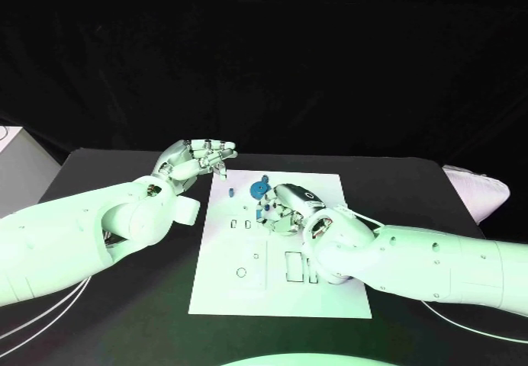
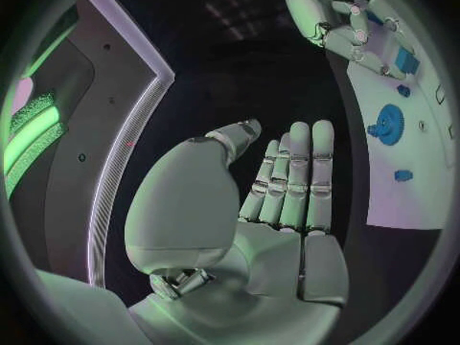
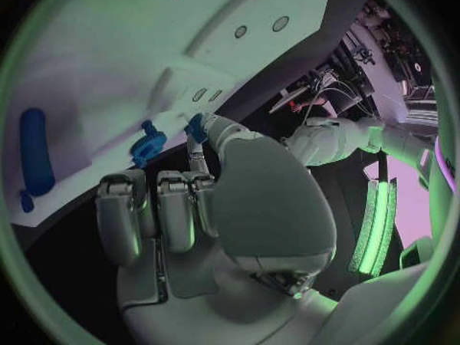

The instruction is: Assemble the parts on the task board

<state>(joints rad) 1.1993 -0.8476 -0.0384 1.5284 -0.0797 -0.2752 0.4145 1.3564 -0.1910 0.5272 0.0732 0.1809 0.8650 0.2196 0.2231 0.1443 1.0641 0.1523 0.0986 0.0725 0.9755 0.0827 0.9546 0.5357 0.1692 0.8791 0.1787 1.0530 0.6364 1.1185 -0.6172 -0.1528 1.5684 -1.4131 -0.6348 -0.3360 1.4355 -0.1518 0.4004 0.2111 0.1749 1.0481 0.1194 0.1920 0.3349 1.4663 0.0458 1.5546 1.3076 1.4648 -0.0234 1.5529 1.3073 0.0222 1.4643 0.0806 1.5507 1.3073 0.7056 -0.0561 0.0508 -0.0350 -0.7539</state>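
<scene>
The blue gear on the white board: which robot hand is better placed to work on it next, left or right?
Probably the right robot hand. It is over the task board, beside the blue gear, fingers among the parts. The left robot hand is off the board's far-left corner, fingers straight, holding nothing.

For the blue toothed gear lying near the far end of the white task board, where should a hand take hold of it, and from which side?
The blue toothed gear lies flat on the white task board, so pinching opposite points of its toothed rim from above looks best. Its far, left side is open; the right hand crowds its near side. The left hand, empty and beside the board's far left corner, is probably better placed.
</scene>
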